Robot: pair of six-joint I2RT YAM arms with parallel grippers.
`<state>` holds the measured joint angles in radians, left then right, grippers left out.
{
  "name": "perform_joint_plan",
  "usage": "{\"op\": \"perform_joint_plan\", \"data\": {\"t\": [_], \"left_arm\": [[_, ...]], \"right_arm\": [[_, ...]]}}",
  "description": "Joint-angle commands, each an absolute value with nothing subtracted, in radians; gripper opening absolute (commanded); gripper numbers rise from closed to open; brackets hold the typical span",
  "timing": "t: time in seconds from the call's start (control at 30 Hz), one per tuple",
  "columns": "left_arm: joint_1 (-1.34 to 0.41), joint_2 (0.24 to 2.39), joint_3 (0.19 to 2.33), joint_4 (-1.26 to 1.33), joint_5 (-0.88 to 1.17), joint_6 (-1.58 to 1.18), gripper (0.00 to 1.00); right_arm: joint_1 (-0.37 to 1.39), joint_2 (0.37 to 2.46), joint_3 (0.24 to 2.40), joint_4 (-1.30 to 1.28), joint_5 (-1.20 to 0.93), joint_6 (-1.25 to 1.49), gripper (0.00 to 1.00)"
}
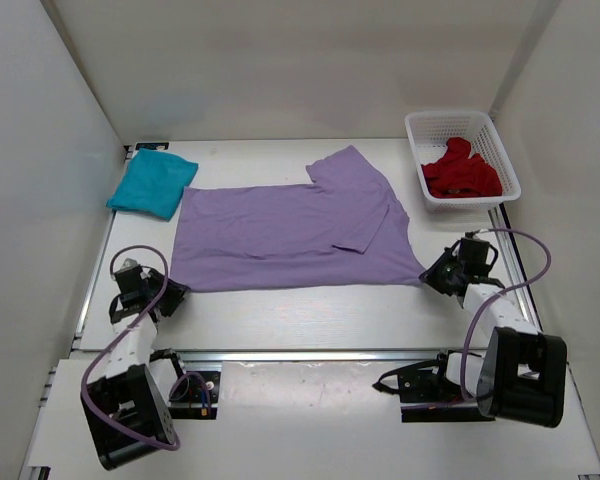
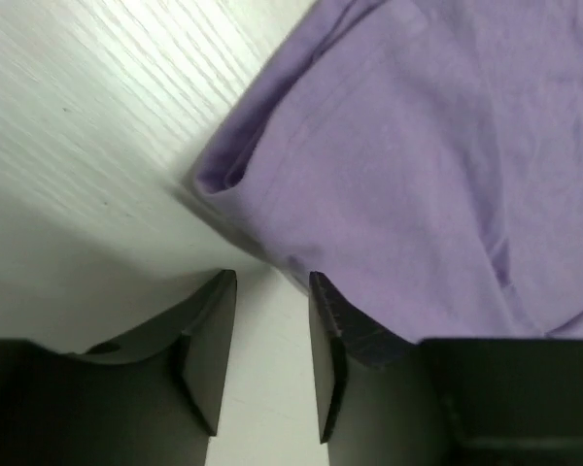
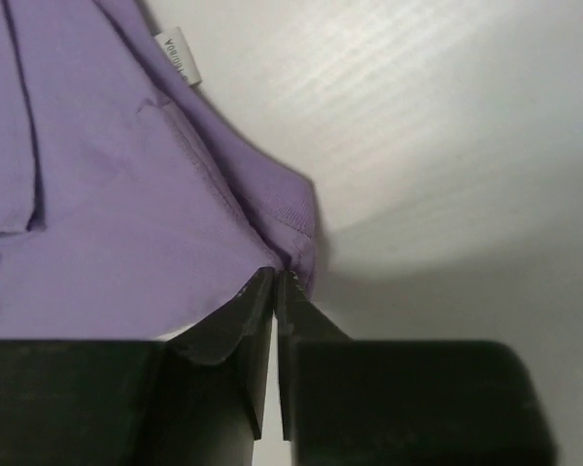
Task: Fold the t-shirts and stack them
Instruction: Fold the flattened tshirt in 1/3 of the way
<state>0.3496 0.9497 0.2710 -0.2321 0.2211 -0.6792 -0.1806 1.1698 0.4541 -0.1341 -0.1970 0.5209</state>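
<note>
- At the left gripper (image 2: pixel 272 282): stands narrowly parted, grips nothing, shows bare table (image 2: pixel 97 146) through the gap
- Just past its fingers: meets the near left corner of the lavender t-shirt (image 2: pixel 418 146), hem curled under there, one finger (image 2: pixel 332 325) right beside the cloth
- At the right gripper (image 3: pixel 275 275): closes to a thin slit, tips touching the near right corner of the same shirt; cannot tell whether any cloth sits pinched between them
- A little farther along that edge: shows a small white label (image 3: pixel 180 58)
- Lavender t-shirt, seen from above: lies spread flat across the middle of the table, one sleeve folded in over the body, the other pointing to the far side
- Teal t-shirt (image 1: pixel 152 183): rests folded at the far left, just beside the lavender one's far left corner
- Dark red t-shirt (image 1: pixel 462 172): lies crumpled inside the white mesh basket (image 1: pixel 445 116) at the far right, well apart from both grippers
</note>
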Motion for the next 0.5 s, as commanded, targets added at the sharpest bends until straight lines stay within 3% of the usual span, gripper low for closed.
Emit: {"op": "perform_joint_plan", "data": {"t": [0.0,0.07,0.17,0.23,0.3,0.33,0.4,0.47], "left_arm": [[0.386,0.905,0.248,-0.282,0.222,-0.663,0.49],[0.406,0.907,0.271,-0.291,0.248,-0.652,0.56],[0.397,0.858,0.317,-0.322,0.239,-0.644,0.58],[0.370,0.839,0.351,-0.345,0.204,-0.629,0.57],[0.339,0.812,0.360,-0.333,0.193,-0.611,0.46],[0.334,0.796,0.356,-0.322,0.189,-0.621,0.43],[0.292,0.801,0.331,-0.266,0.216,-0.650,0.26],[0.244,0.811,0.322,-0.218,0.222,-0.685,0.15]], "right_arm": [[-0.201,1.098,0.426,-0.129,-0.144,0.534,0.06],[-0.201,1.085,0.452,-0.147,-0.153,0.531,0.20],[-0.177,1.062,0.520,-0.181,-0.138,0.525,0.44],[-0.150,1.031,0.552,-0.195,-0.127,0.523,0.49],[-0.111,1.017,0.583,-0.195,-0.114,0.522,0.51],[-0.074,1.016,0.610,-0.190,-0.110,0.523,0.48],[-0.016,1.049,0.629,-0.167,-0.104,0.512,0.28],[0.043,1.118,0.659,-0.146,-0.124,0.515,0.01]]}}
